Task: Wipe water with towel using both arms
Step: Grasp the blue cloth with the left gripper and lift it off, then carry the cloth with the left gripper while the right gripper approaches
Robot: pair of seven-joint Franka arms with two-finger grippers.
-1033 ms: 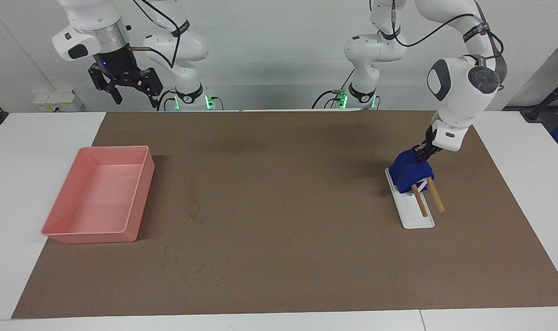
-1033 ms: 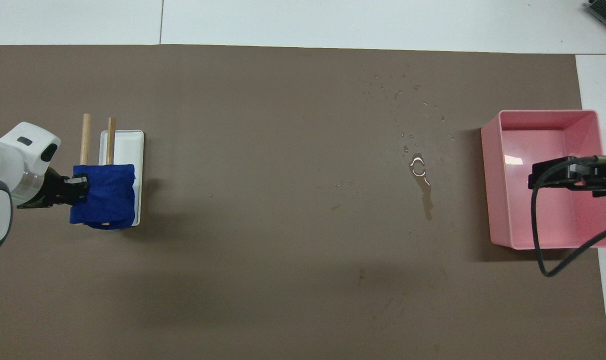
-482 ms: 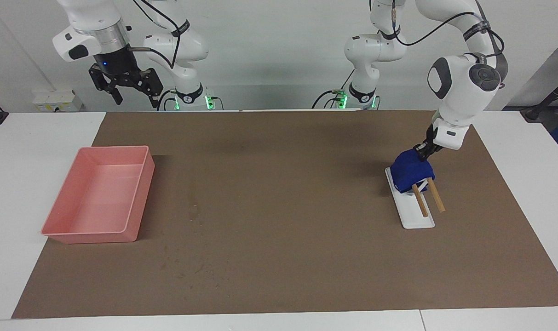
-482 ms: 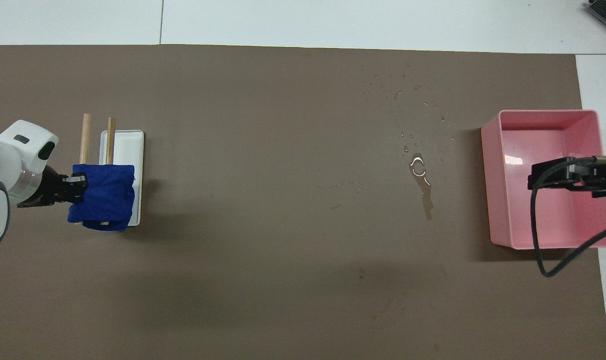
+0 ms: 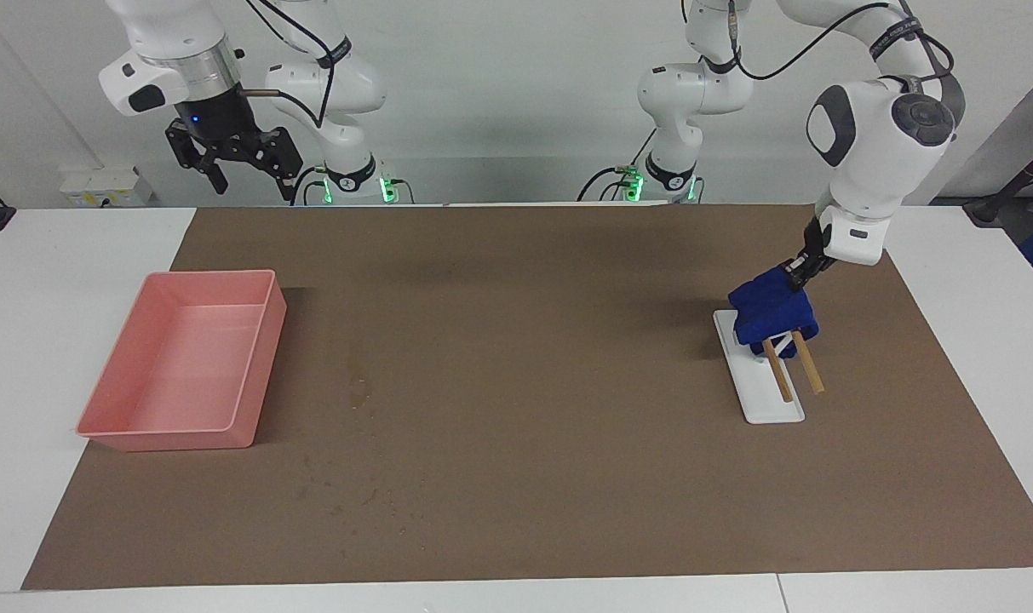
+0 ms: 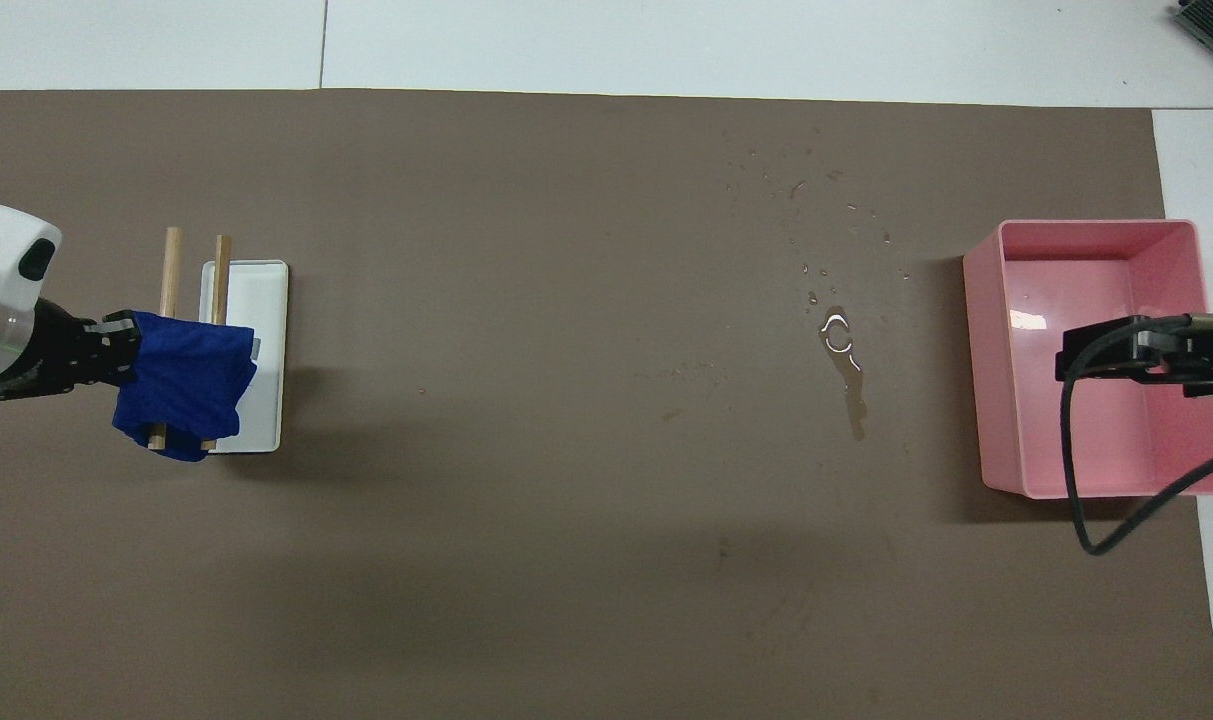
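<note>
Lift-off is what has just happened at the left arm's end of the table — the left gripper [image 5: 797,274], fingers pinched fully together on an upper fold of the small deep-blue terry towel [image 5: 770,308], has drawn up and back over the last second. The cloth now hangs bunched from it, its lower folds still draped around the two slanted wooden rods [image 5: 793,368] of the white rack base [image 5: 767,400]. So the grasp has held, though the towel is not yet clear of the rack. The spilled water [image 6: 844,372] lies well apart, on the brown mat [image 6: 526,500] near the empty pink plastic tray [image 6: 1006,400] — a long carry, I'd judge. The right gripper [image 5: 233,166] waits raised above that tray, fingers spread wide, holding nothing.
</note>
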